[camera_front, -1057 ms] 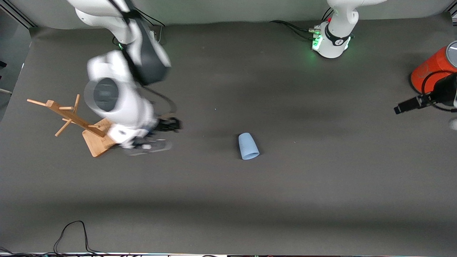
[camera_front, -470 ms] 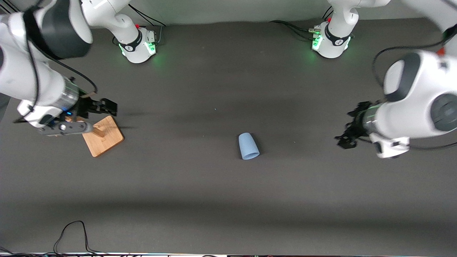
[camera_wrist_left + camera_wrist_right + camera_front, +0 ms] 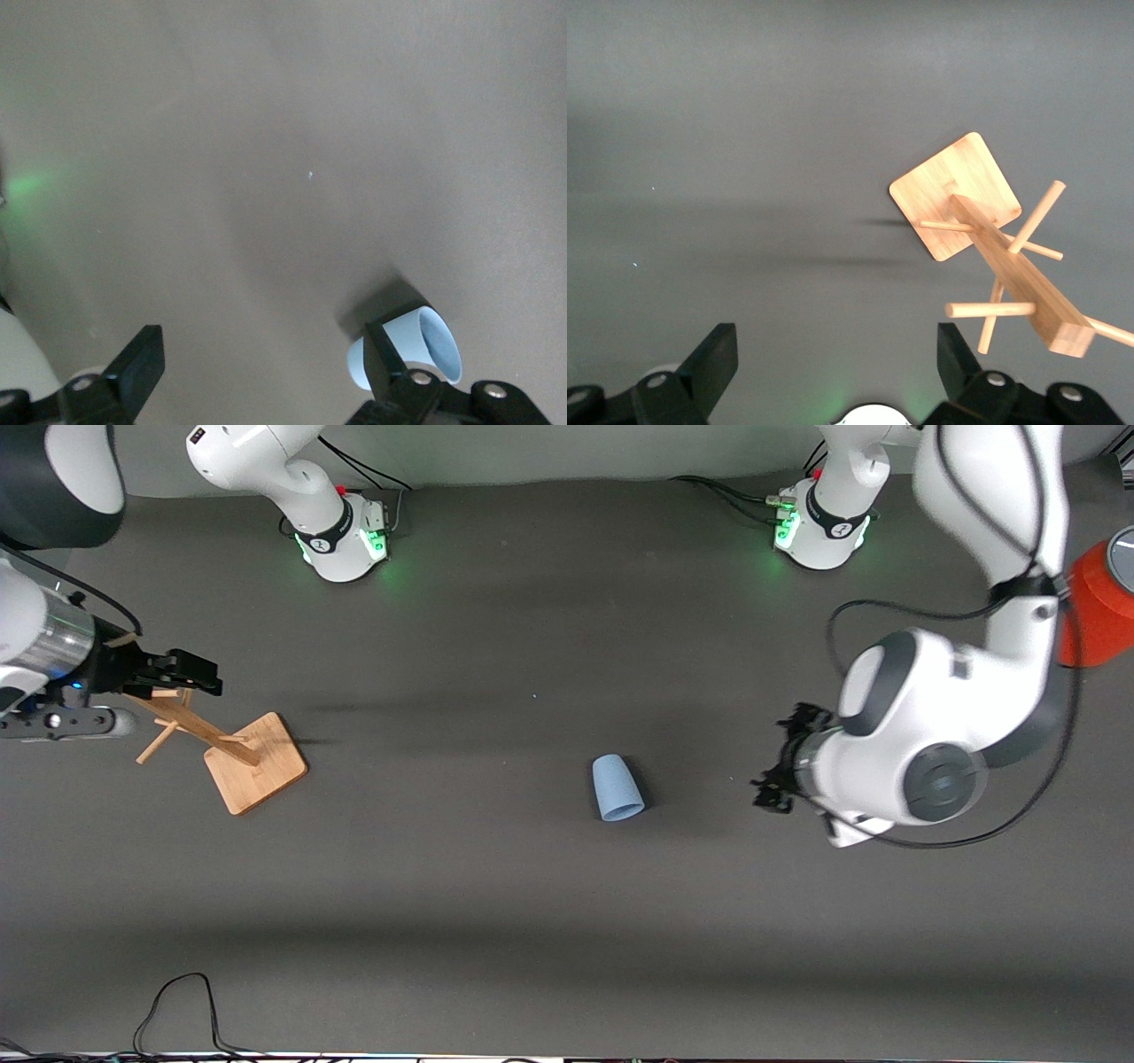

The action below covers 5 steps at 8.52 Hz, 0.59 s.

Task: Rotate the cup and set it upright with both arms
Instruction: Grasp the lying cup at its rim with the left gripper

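The pale blue cup (image 3: pixel 617 787) lies on its side mid-table, its wider rim toward the front camera. My left gripper (image 3: pixel 780 760) hangs open over the mat beside the cup, toward the left arm's end, apart from it. In the left wrist view the cup (image 3: pixel 432 341) shows its open mouth, partly hidden by one finger of the left gripper (image 3: pixel 263 363), with nothing between the fingers. My right gripper (image 3: pixel 208 675) is open over the wooden peg rack (image 3: pixel 252 760). The right gripper (image 3: pixel 837 359) holds nothing in its own wrist view.
An orange-red can (image 3: pixel 1094 611) stands at the left arm's end, partly hidden by that arm. The wooden peg rack (image 3: pixel 983 226) stands at the right arm's end. The arm bases (image 3: pixel 341 536) (image 3: pixel 819 527) glow green. A black cable (image 3: pixel 177 1005) loops along the table's front edge.
The left arm has swung in from its end of the table toward the cup. The right arm has pulled back over the rack toward its own end. Both grippers stayed open; the cup has not moved.
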{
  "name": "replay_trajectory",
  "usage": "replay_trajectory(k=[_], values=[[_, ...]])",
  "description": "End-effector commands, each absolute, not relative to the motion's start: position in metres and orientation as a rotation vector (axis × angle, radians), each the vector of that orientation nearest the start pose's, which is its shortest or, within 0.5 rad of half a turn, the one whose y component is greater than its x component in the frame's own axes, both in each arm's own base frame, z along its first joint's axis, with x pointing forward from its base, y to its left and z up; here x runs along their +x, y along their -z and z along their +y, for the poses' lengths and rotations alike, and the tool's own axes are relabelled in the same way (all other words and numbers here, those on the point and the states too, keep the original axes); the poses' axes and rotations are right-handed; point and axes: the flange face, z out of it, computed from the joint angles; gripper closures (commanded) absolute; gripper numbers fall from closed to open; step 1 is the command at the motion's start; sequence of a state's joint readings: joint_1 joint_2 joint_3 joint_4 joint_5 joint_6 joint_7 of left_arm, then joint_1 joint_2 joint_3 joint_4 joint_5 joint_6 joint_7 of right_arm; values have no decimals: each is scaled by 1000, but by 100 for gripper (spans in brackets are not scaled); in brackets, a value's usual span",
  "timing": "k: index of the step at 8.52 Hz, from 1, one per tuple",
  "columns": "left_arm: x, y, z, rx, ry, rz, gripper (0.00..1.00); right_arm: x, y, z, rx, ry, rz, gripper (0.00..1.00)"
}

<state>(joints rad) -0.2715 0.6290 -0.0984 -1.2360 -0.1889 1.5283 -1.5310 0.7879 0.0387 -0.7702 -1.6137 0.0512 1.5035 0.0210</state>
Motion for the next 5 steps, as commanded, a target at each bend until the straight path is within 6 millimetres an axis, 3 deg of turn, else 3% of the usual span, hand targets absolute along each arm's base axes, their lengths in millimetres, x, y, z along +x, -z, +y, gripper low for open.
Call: replay_trajectory(k=[1,2,3,5], values=[[660,-329,-310,-2444,-638,-1711,0,522,-617,-2,-3055,-167,-31,0],[655,-315,-335,-2481,-621,-1700,0,514,-628,-9,-3041,-145,-37,0],[646,-304,-360,-2509,-611,-1679,0,514,-628,-7,-3044,-143,-44,0],[632,-261,-398,-2532,-599,-1655,0,512,-623,-3,-3083,-162,-61,0]])
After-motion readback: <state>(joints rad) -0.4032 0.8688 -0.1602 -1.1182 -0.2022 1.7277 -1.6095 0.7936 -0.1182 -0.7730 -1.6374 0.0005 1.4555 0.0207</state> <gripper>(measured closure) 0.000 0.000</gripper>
